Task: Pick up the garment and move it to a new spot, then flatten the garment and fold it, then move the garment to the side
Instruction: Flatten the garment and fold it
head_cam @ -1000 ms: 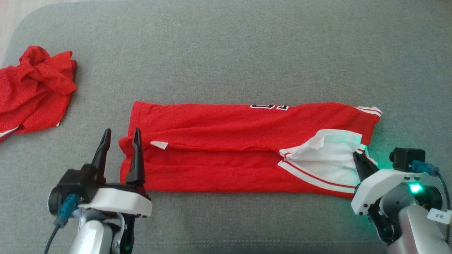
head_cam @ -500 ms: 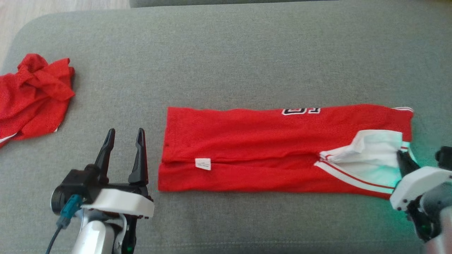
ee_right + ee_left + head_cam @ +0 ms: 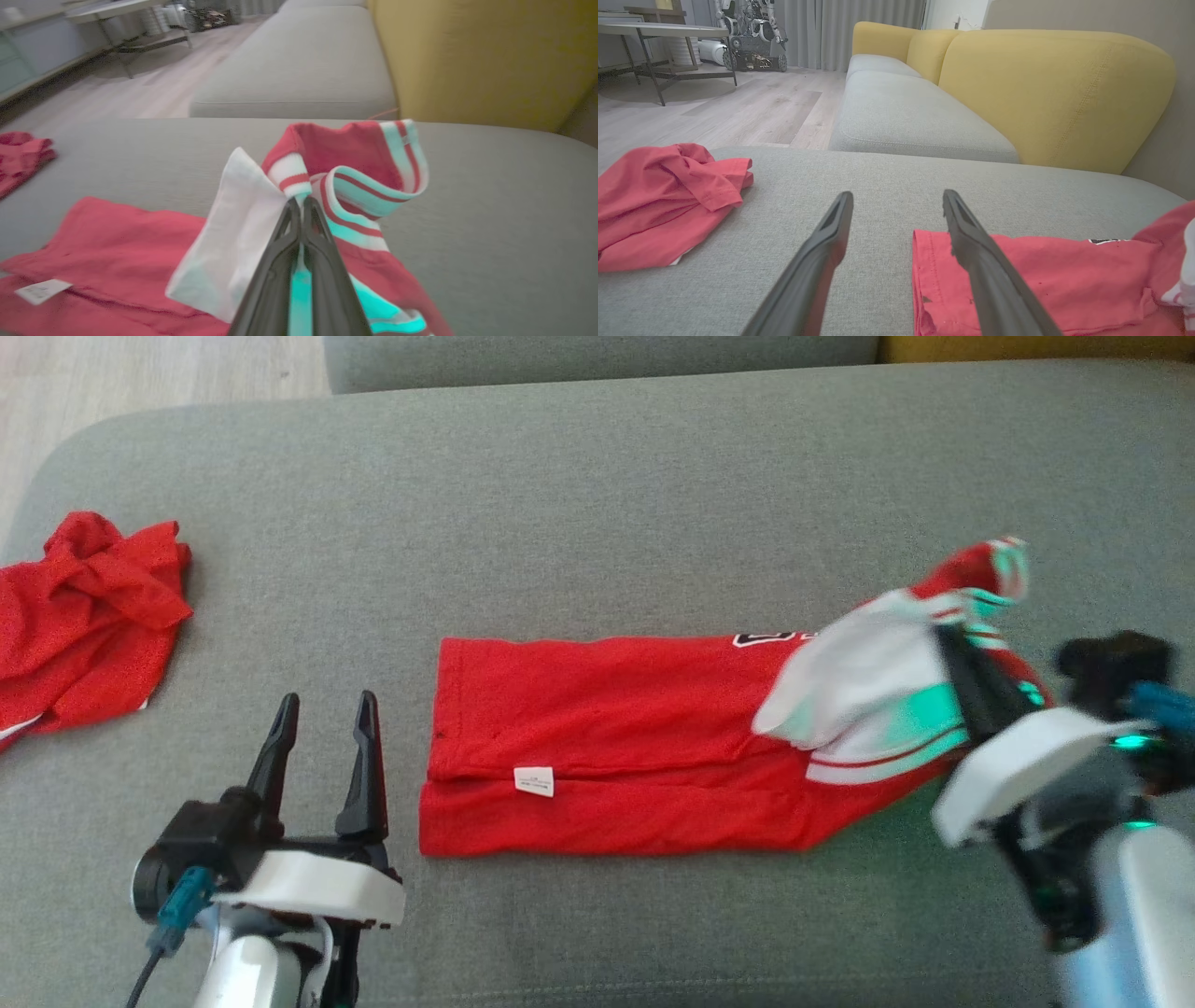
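1. Grey cushion (image 3: 597, 476): broad upholstered surface carrying all items; a yellow backrest (image 3: 1055, 93) stands behind it.
2. Garment (image 3: 616, 719): red jersey with white-and-red striped trim, folded into a long band across the cushion's middle. Its right end is raised off the cushion, white lining showing.
3. Crumpled red cloth (image 3: 79, 616): at the cushion's far left, well apart from the garment.
4. Right claw (image 3: 299, 201): fingers pressed together, clamped on the garment's striped trim at the raised end.
5. Left claw (image 3: 327, 697): fingers spread apart, empty, just beside the garment's left edge.
6. Black-and-white lettering (image 3: 770, 637): on the garment's far fold, partly hidden, unreadable.
7. White tag (image 3: 534, 781): near the garment's left end; print too small to read.
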{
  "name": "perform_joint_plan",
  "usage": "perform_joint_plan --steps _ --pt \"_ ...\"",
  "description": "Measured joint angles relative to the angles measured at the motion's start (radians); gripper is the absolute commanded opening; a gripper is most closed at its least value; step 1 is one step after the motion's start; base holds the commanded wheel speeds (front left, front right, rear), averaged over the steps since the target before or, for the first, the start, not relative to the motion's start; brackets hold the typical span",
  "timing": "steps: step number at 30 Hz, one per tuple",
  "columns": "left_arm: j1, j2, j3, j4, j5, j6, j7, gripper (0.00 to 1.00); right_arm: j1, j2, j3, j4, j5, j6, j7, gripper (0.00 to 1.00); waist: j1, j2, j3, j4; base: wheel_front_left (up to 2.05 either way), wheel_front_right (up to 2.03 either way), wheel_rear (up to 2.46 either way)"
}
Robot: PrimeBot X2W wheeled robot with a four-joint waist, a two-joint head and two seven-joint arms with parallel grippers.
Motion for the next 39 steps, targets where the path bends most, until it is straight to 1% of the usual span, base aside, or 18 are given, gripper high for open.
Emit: perform_joint_plan --steps 2,4,8,12,14,17,18,24,25,26,27,30,33,37,39 --pt "0.0 -0.002 -0.001 -0.001 0.0 0.0 0.0 1.0 -0.001 0.025 0.057 -0.05 0.0 0.0 0.03 0.0 0.0 0.0 -0.003 0.002 0.0 0.0 0.0" --pt "0.0 -0.005 -0.002 -0.001 0.0 -0.003 0.0 1.0 -0.003 0.06 0.117 -0.072 0.004 0.0 0.043 0.0 0.0 0.0 -0.005 0.008 0.0 0.0 0.0" --pt "-0.002 -0.012 -0.011 0.001 0.0 -0.007 0.0 1.0 -0.016 0.108 0.242 -0.047 0.03 0.0 0.05 0.0 0.0 0.0 -0.006 0.03 0.0 0.0 0.0" --pt "-0.004 -0.015 -0.023 0.007 0.0 -0.016 0.0 1.0 -0.049 0.115 0.364 0.048 0.084 0.0 0.014 0.0 0.0 0.0 -0.001 0.059 0.0 0.0 0.0" --pt "-0.007 -0.017 -0.026 0.01 0.0 -0.019 0.0 1.0 -0.069 0.115 0.42 0.104 0.15 0.0 -0.03 0.0 0.0 0.0 0.003 0.076 0.0 0.0 0.0" --pt "-0.014 -0.019 -0.029 0.013 0.0 -0.021 0.0 1.0 -0.114 0.115 0.487 0.19 0.215 0.0 -0.094 0.0 0.0 0.0 0.012 0.104 0.0 0.0 0.0" --pt "-0.025 -0.02 -0.031 0.018 -0.001 -0.021 0.0 1.0 -0.154 0.114 0.526 0.249 0.252 0.0 -0.131 0.0 0.0 0.0 0.02 0.12 0.0 0.0 0.0" --pt "-0.045 -0.022 -0.038 0.028 -0.001 -0.021 0.0 1.0 -0.257 0.113 0.64 0.394 0.337 0.0 -0.22 0.0 0.0 0.0 0.043 0.155 0.0 0.0 0.0" --pt "-0.047 -0.022 -0.039 0.028 -0.001 -0.021 0.0 1.0 -0.27 0.112 0.658 0.414 0.349 0.0 -0.238 0.08 0.0 0.0 0.046 0.158 0.0 0.0 0.0" --pt "-0.047 -0.023 -0.041 0.028 -0.001 -0.021 0.0 1.0 -0.282 0.112 0.671 0.433 0.358 0.0 -0.256 0.32 0.0 0.0 0.048 0.161 0.0 0.0 0.0" --pt "-0.047 -0.023 -0.043 0.03 -0.001 -0.021 0.0 1.0 -0.294 0.111 0.685 0.45 0.37 0.0 -0.271 1.0 0.0 0.0 0.049 0.163 0.0 0.0 0.0" --pt "-0.047 -0.024 -0.047 0.033 -0.001 -0.021 0.0 1.0 -0.326 0.109 0.729 0.47 0.399 0.0 -0.326 1.0 0.0 0.0 0.053 0.162 0.0 0.0 0.0" --pt "-0.047 -0.025 -0.045 0.033 -0.001 -0.021 0.0 1.0 -0.359 0.109 0.758 0.468 0.403 0.0 -0.39 1.0 0.0 0.0 0.053 0.153 0.0 0.0 0.0" --pt "-0.047 -0.026 -0.03 0.033 0.0 -0.021 0.0 1.0 -0.381 0.109 0.76 0.418 0.402 0.0 -0.476 1.0 0.0 0.0 0.048 0.132 0.0 0.0 0.0" --pt "-0.047 -0.026 -0.027 0.033 0.0 -0.021 0.0 1.0 -0.381 0.11 0.747 0.406 0.393 0.0 -0.492 1.0 0.0 0.0 0.046 0.125 0.0 0.0 0.0"
